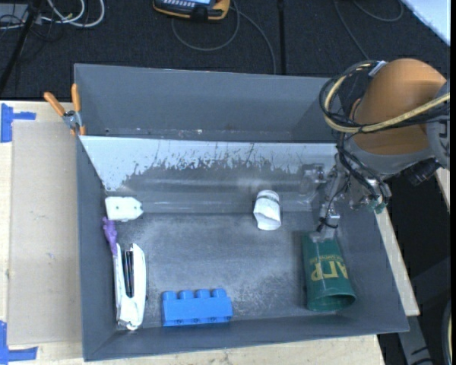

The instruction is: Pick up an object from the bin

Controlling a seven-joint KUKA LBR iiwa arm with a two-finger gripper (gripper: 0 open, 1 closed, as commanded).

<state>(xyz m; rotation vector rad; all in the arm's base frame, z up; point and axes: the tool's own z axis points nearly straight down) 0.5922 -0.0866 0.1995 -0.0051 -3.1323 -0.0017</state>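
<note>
1. Nearest the front wall of the bin [213,120]: blue toy brick [197,307] with studs on its upper edge, lying flat, left of centre.
2. Left of it, just beside: long white stapler-shaped thing [131,287] with a dark slot, lying along the left wall. Its lower end is close to the brick; can't tell if they touch.
3. Right side, same depth and a bit further back: dark green cup [327,274] on its side, pale lettering facing up, wider end toward the front wall. Well apart from the brick.
4. My gripper [328,220] sits right at the far end of that green cup, low in the bin, coming in from the right. Nothing seen held. Wide or narrow: can't tell from this angle. Contact with the cup: can't tell either.
5. Purple piece [110,233] by the left wall, at the stapler thing's far end.
6. Further back, mid-floor: small white roll [267,210], alone, left of my gripper and apart from it.
7. Far left: small white chunk [123,208], just above the purple piece.
8. Above the right rim: my orange wrist cover [399,105], cables looped round it.
</note>
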